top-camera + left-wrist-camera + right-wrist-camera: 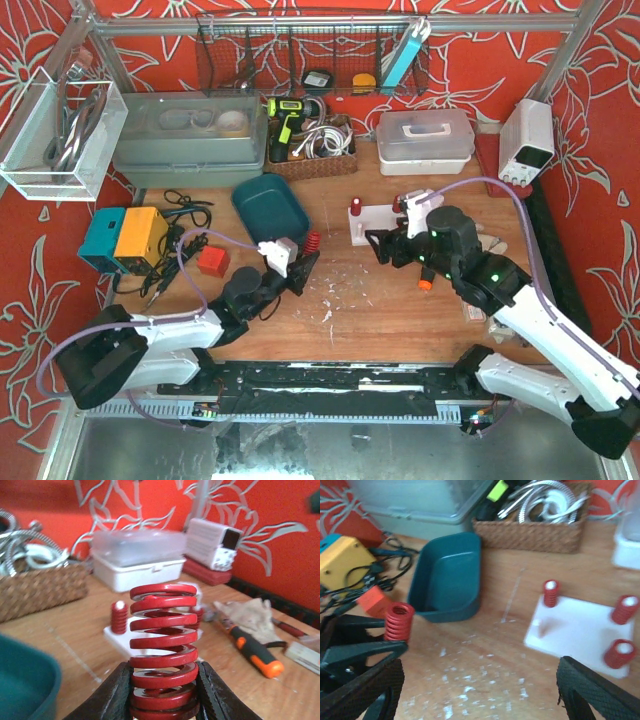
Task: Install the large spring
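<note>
My left gripper is shut on the large red spring and holds it upright above the table, left of the white base plate. In the left wrist view the spring stands between the black fingers, gripped at its lower coils. The plate carries three smaller red springs on pegs, one at its far corner. My right gripper is open and empty, hovering by the plate's near left side. The right wrist view shows its pads wide apart and the held spring.
A teal tray lies behind the left gripper, with a small red block and a yellow-and-teal box to its left. An orange-and-black screwdriver lies right of the plate. A wicker basket and plastic boxes stand at the back.
</note>
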You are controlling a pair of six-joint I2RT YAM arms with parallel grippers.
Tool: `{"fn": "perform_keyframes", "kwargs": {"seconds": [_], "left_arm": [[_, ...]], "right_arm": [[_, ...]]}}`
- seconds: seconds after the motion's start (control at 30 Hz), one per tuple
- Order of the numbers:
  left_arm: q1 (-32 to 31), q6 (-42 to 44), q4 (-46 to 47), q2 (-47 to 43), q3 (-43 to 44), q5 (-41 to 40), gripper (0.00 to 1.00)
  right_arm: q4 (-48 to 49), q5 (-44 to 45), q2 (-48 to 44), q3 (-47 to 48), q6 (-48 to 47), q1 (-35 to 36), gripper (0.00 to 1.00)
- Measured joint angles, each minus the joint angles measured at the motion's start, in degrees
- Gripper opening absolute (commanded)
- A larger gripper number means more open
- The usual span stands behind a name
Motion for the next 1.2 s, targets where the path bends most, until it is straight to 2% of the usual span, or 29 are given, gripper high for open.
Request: {"fn": "perform_keyframes", "kwargs": {"seconds": [0.17, 0.37, 0.6, 0.77, 0.9, 1.0, 1.03, 1.07, 1.1, 1.17, 1.2], "left_arm": [[-2.34, 6.01, 8.9, 0.0, -3.5, 5.2, 0.0], [-5.64, 12.68, 14.6, 2.27, -6.34, 7.98, 0.0], [-6.36, 14.86, 16.94, 2.91, -7.13, 9.81, 0.0], [-7.32, 15.41, 17.97, 2.05, -7.54, 10.29, 0.0], [-7.8, 15.56, 18.01, 1.62, -7.85, 10.4, 0.0], [-8.02, 15.72, 18.01, 1.33, -8.04, 10.4, 0.0], [-8.02, 15.8, 18.01, 1.31, -8.04, 10.29, 0.03], [-8.02, 15.85, 17.9, 1.29, -8.04, 10.08, 0.11], [-8.07, 15.85, 17.92, 1.29, -8.04, 9.77, 0.22], [-8.24, 15.8, 17.9, 1.22, -8.04, 8.85, 0.45], [-8.28, 15.74, 17.88, 1.22, -8.0, 8.24, 0.55]], "right_arm": [[0.42, -11.56, 5.53, 0.85, 0.85, 0.07, 0.67], [0.85, -22.18, 12.98, 1.62, 1.57, 2.27, 0.7], [1.33, -25.31, 17.75, 4.37, 1.53, 6.19, 0.71], [1.73, -25.83, 20.35, 4.57, 1.66, 7.28, 0.66], [2.32, -26.4, 21.11, 4.57, 1.88, 7.78, 0.52], [2.84, -26.86, 21.09, 4.55, 2.19, 7.91, 0.32], [3.02, -26.95, 21.09, 4.55, 2.29, 7.96, 0.26], [3.26, -27.02, 21.07, 4.5, 2.32, 7.98, 0.19], [3.5, -26.82, 21.05, 4.44, 2.23, 8.0, 0.11], [4.13, -26.71, 20.94, 4.22, 2.34, 8.0, 0.0], [4.5, -26.71, 20.94, 4.13, 2.23, 8.0, 0.0]]}}
